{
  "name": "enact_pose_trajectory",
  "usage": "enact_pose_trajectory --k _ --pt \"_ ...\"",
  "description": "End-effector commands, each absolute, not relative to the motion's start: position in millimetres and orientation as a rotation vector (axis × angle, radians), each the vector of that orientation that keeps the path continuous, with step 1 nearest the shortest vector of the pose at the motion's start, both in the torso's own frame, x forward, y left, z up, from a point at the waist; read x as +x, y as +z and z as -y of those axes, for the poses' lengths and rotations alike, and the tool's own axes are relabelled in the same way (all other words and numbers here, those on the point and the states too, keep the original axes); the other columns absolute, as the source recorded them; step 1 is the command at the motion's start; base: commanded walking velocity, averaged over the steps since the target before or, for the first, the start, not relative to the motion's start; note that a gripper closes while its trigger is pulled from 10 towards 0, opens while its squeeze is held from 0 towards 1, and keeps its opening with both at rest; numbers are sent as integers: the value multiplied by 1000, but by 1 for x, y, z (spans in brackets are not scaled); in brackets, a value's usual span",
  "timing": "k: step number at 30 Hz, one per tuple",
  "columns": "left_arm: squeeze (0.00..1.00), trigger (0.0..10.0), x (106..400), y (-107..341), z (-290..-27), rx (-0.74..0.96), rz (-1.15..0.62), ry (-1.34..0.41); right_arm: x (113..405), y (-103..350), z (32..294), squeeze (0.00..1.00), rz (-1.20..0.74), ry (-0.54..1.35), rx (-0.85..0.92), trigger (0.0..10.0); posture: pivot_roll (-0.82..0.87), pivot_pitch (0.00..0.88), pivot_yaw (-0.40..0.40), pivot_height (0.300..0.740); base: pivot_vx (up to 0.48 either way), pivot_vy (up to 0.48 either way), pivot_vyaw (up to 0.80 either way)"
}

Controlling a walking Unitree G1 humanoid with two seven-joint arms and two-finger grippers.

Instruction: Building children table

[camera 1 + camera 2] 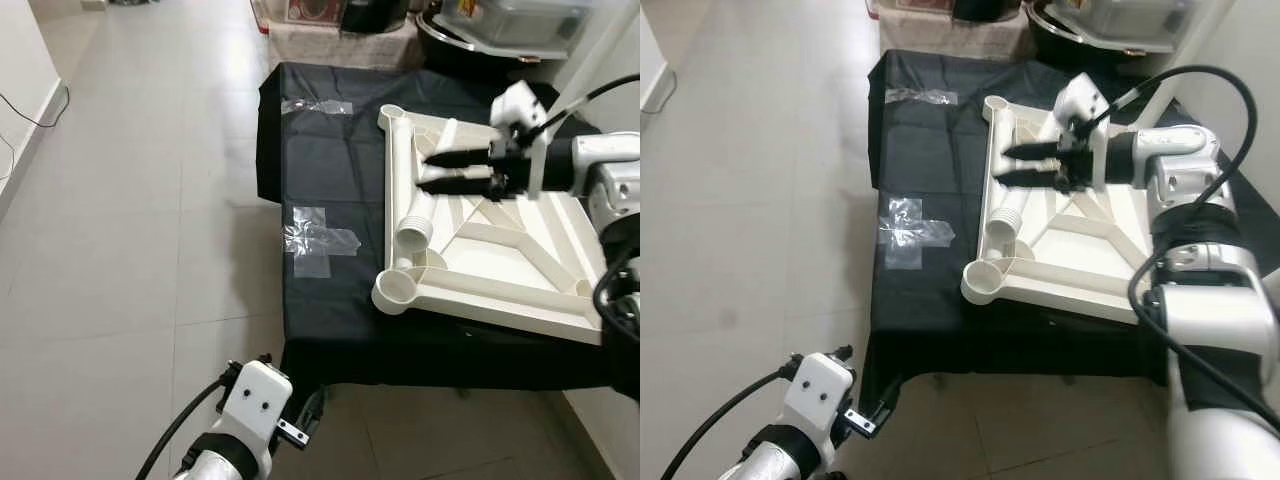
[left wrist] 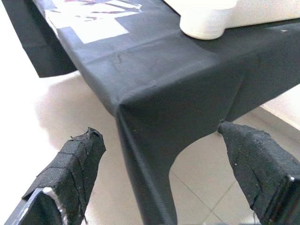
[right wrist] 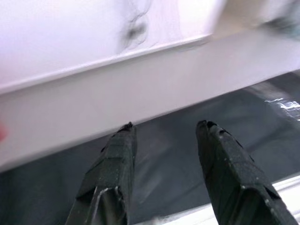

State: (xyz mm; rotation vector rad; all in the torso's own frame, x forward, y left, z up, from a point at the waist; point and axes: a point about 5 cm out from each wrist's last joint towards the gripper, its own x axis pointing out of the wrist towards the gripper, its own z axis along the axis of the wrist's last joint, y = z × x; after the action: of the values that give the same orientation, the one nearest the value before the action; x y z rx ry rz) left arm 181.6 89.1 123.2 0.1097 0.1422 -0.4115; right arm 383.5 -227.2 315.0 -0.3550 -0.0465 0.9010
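Right gripper released, above leg tube on upturned tabletop; rigid, light, slick plastic, so grasp tube mid-length.

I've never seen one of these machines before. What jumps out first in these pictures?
A cream plastic tabletop lies upside down on a black cloth, with a loose table leg lying along its edge. The right gripper reaches in with open fingers right beside that leg. The left gripper hangs open, low by the cloth's near corner.

White plastic table top upside down on black cloth, loose leg lying along its edge
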Motion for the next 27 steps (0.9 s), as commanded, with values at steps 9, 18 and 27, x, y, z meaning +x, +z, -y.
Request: enact_pose_trajectory --k 9,18,27 --pt "0 10000 188 115 -105 38 -181 -295 401 247 211 0 150 324 -86 10000 93 72 -97 740 263 -228 0" --pt "0 10000 190 115 -106 27 -178 -289 397 233 186 0 141 322 53 10000 97 69 -97 740 360 -239 0" --pt "0 10000 192 114 -107 7 -188 -281 402 231 173 0 107 218 100 10000 95 76 -101 740 0 0 0"
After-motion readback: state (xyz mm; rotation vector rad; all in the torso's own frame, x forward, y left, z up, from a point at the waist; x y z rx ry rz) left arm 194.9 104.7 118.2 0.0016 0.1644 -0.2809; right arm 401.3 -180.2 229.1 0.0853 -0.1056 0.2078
